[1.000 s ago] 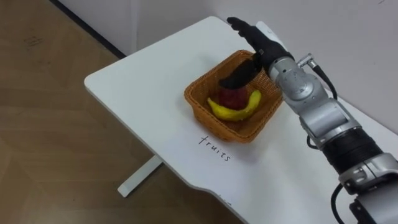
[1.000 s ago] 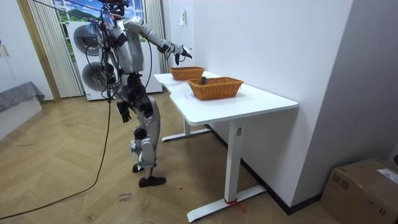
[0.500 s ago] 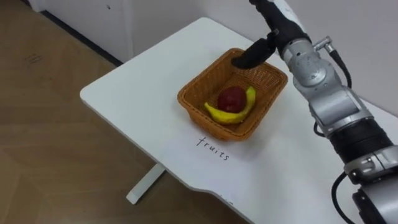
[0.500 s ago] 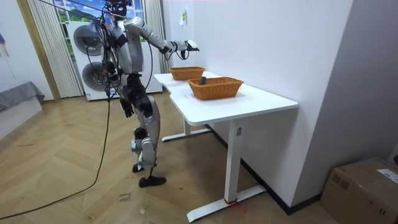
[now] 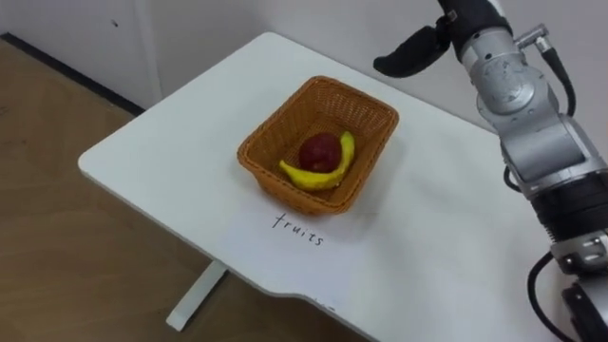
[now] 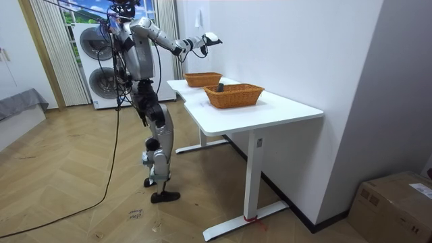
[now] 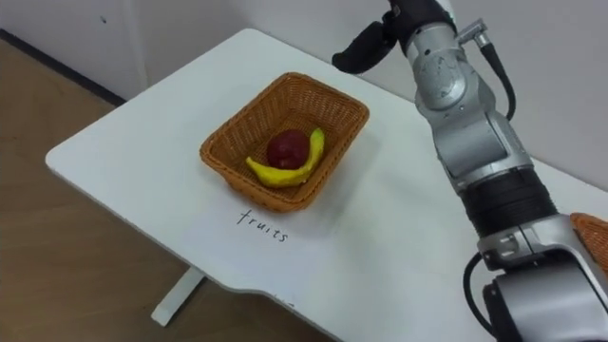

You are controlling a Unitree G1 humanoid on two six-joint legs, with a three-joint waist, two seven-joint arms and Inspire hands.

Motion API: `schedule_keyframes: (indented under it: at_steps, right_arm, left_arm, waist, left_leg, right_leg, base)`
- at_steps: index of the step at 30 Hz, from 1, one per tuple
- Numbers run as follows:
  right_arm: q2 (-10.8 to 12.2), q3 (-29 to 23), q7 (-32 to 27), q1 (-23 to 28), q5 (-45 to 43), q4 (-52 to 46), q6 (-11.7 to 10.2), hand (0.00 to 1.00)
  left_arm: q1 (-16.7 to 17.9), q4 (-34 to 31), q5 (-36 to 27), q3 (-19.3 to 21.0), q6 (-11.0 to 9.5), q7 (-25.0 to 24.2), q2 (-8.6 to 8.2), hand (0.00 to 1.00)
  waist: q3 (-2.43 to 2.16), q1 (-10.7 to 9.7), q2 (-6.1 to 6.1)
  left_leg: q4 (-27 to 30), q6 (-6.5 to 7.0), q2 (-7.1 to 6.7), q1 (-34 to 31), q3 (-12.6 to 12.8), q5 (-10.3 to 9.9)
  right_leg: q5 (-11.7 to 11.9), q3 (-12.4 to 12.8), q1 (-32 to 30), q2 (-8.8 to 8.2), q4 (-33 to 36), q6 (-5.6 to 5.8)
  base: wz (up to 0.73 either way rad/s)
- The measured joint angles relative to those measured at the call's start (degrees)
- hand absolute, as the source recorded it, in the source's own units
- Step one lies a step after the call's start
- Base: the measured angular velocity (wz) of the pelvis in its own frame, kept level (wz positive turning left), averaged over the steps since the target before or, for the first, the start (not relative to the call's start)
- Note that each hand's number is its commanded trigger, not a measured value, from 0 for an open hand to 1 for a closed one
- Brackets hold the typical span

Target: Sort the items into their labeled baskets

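A brown wicker basket (image 5: 269,183) stands on the white table (image 5: 161,152) and holds a yellow banana (image 5: 313,177) lying against a red apple (image 5: 320,152). My right hand (image 5: 418,49) is raised high above and behind the basket, open and empty, apart from the fruit; its upper part runs past the frame's top edge. In the room view that right hand (image 6: 206,38) is lifted over the far basket (image 6: 202,79). The left hand (image 6: 143,117) hangs by my hip. A nearer second basket (image 6: 233,95) holds a small dark object (image 6: 220,86).
A handwritten word (image 5: 299,231) is on the table in front of the fruit basket. The second basket's rim (image 7: 594,233) shows at the far right. White walls close off the table's far side. I stand at the table's long side, washing machines (image 6: 94,61) behind me.
My right hand has lifted up and back from just over the fruit basket to well above it. The eye view has shifted, so the basket sits further left.
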Motion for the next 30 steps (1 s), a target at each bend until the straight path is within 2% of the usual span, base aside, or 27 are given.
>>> schedule_keyframes:
  at_steps: [5, 8, 13, 16, 19, 21, 24, 28, 30]
  right_arm:
    - [-0.72, -0.40, 0.00, -0.07, -0.08, -0.03, 0.00, 0.00]
    - [-2.03, -0.84, 0.02, -0.07, 0.42, -0.25, 0.00, 0.00]
    - [-3.63, -3.81, 0.02, -0.07, 3.08, -0.44, -0.17, 0.00]
    - [-4.73, -6.70, -0.06, -0.06, 3.01, -0.44, -0.17, 0.00]
    - [-5.77, -7.33, -0.96, -0.05, 2.93, -0.43, -0.16, 0.00]
    - [-6.81, -7.71, -0.96, -0.05, 2.86, -0.44, -0.16, 0.00]
    - [-6.87, -10.83, -1.07, 0.66, 4.29, -2.57, -0.13, 0.00]
    - [-7.08, -12.56, -2.23, 1.08, 5.14, -5.24, -0.14, 0.00]
    - [-7.10, -14.27, -2.63, 2.91, 5.22, -6.87, -0.15, 0.00]
  left_arm:
    - [0.14, 0.18, 0.01, 0.00, -0.08, -0.22, 0.15, 0.00]
    - [0.20, 0.25, -0.06, -0.03, -0.32, -0.24, 0.17, 0.00]
    - [0.31, 0.28, 0.02, 0.40, -0.40, -0.89, 0.47, 0.00]
    - [0.31, 0.28, 0.00, 0.66, -0.37, -1.94, 0.47, 0.00]
    - [0.31, 0.26, 0.01, 0.68, -0.36, -1.99, 0.47, 0.00]
    - [0.28, 0.25, 0.02, 0.68, -0.37, -1.94, 0.47, 0.00]
    - [0.59, 0.12, 0.13, 0.70, -0.37, -1.91, 0.54, 0.00]
    - [0.89, 0.11, 0.13, 0.68, -0.37, -1.97, 0.89, 0.00]
    - [0.97, -0.07, 0.08, 1.22, -0.41, -1.89, 1.18, 0.00]
  waist:
    - [-0.17, -1.29, -0.24]
    - [-0.25, -1.68, -0.35]
    - [-0.07, -3.52, -0.10]
    - [0.08, -4.48, 0.12]
    - [0.15, -5.29, 0.25]
    - [0.08, -6.25, 0.31]
    - [-0.03, -7.80, 0.27]
    - [-0.10, -9.54, 0.32]
    - [-0.37, -9.96, 0.35]
  left_leg:
    - [-0.34, 0.12, 0.02, 0.07, 0.69, -0.05]
    - [-0.47, 0.19, 0.03, 0.09, 1.01, -0.07]
    - [-0.19, 0.30, 0.05, 0.07, 1.20, -0.16]
    - [-0.41, 0.32, 0.11, 0.30, 1.70, -0.17]
    - [-0.93, 0.31, 0.43, 0.96, 2.91, -0.23]
    - [-1.13, 0.26, 0.70, 1.12, 3.69, -0.24]
    - [-1.08, 0.13, 1.00, 1.13, 4.15, -0.31]
    - [-1.22, 0.05, 1.16, 1.20, 4.56, -0.37]
    - [-1.24, -0.03, 1.45, 1.72, 5.49, -0.54]
  right_leg:
    - [0.02, 0.71, -0.35, 0.00, 0.01, 0.04]
    - [0.06, 1.57, -0.58, 0.10, -0.04, 0.11]
    - [0.08, 2.09, -0.83, 0.13, -0.14, 0.16]
    - [0.08, 3.85, -0.89, 0.33, -0.10, 0.19]
    - [0.08, 5.14, -0.95, 0.64, -0.10, 0.18]
    - [0.10, 6.01, -1.22, 0.88, 0.00, 0.14]
    - [0.30, 6.45, -1.49, 1.17, -0.06, -0.07]
    - [0.33, 6.70, -1.54, 1.32, -0.08, -0.12]
    - [0.46, 7.87, -1.66, 1.60, -0.11, -0.23]
  base:
    - [-0.08]
    - [-0.06]
    - [-0.01]
    - [-0.12]
    - [-0.21]
    - [-0.14]
    - [-0.12]
    - [-0.06]
    - [-0.17]
